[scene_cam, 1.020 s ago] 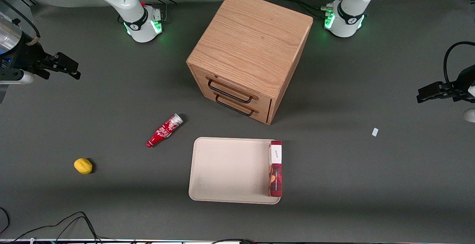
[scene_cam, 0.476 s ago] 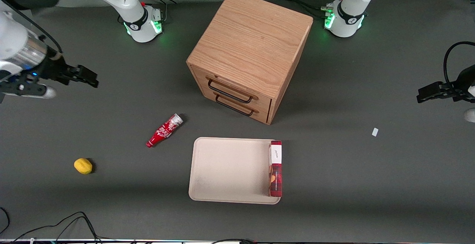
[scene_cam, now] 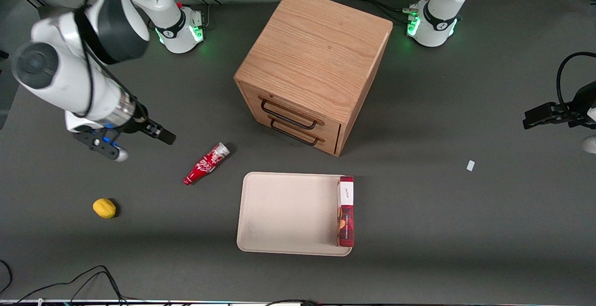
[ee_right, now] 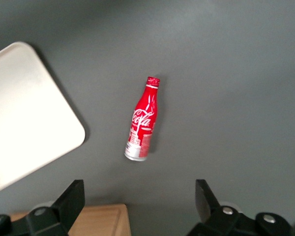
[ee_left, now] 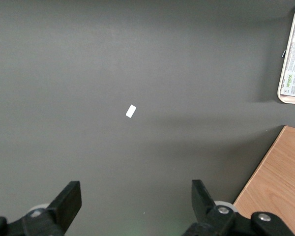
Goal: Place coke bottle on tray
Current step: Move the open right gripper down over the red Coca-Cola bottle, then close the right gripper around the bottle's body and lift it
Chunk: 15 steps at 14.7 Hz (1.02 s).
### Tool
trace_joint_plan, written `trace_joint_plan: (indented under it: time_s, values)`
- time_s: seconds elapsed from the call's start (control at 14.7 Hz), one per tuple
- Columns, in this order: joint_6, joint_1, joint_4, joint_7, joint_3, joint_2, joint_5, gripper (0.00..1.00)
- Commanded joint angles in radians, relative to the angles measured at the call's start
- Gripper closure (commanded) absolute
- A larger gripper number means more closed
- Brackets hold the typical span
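Note:
The coke bottle [scene_cam: 206,163] is small and red with white script. It lies on its side on the dark table, its silvery base toward the cabinet, and also shows in the right wrist view [ee_right: 142,119]. The beige tray [scene_cam: 288,213] lies flat beside it, nearer the front camera; one rounded corner shows in the right wrist view [ee_right: 24,113]. My right gripper [scene_cam: 163,136] hangs above the table, a little farther from the front camera than the bottle and toward the working arm's end. It is open and empty [ee_right: 137,201].
A red box with a white label [scene_cam: 346,211] lies in the tray along one rim. A wooden drawer cabinet [scene_cam: 314,68] stands mid-table. A yellow lemon [scene_cam: 104,207] lies toward the working arm's end. A white scrap [scene_cam: 470,165] lies toward the parked arm's end.
My right arm has swung in from the table's end toward the bottle and nearer the front camera. The bottle, tray and box have not moved.

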Motion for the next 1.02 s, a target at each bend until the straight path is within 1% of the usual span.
trace_joint_plan:
  time_s: [0.0,0.2,0.48,0.82,0.95]
  values:
    - [0.167,0.004,-0.123,0.146,0.014,0.02,0.016,0.0]
    - [0.35,0.007,-0.22,0.19,0.017,0.078,0.016,0.0]
    - [0.486,0.007,-0.233,0.241,0.019,0.205,0.015,0.0]
    - [0.611,0.023,-0.233,0.256,0.019,0.328,0.015,0.0]
    - [0.631,0.021,-0.231,0.255,0.019,0.362,0.015,0.0]
